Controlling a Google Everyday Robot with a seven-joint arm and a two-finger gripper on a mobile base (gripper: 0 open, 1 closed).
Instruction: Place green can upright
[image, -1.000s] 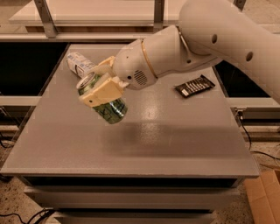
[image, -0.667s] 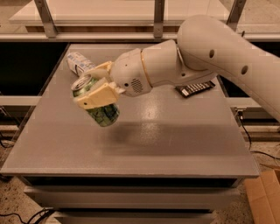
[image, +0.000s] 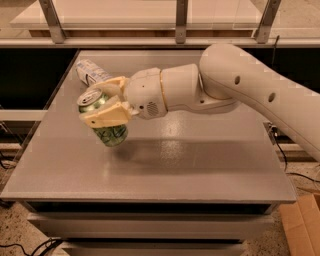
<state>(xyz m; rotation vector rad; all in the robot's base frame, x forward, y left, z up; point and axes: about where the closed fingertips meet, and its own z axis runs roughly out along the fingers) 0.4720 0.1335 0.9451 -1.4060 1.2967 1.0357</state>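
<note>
The green can (image: 107, 131), with its silver top tilted toward the upper left, is held in my gripper (image: 102, 102) over the left half of the grey table (image: 200, 165). The two tan fingers (image: 105, 116) are shut on the can's upper part. The can leans to the left; its base hangs close above the table top, and I cannot tell whether it touches. My white arm (image: 240, 85) reaches in from the right.
A white can (image: 90, 71) lies on its side at the table's back left, just behind the gripper. A metal rail with posts (image: 181, 22) runs behind the table. A cardboard box (image: 302, 225) sits on the floor at the right.
The gripper with the can has moved left and slightly down toward the table's left side. The arm now covers the dark flat object that lay at the back right.
</note>
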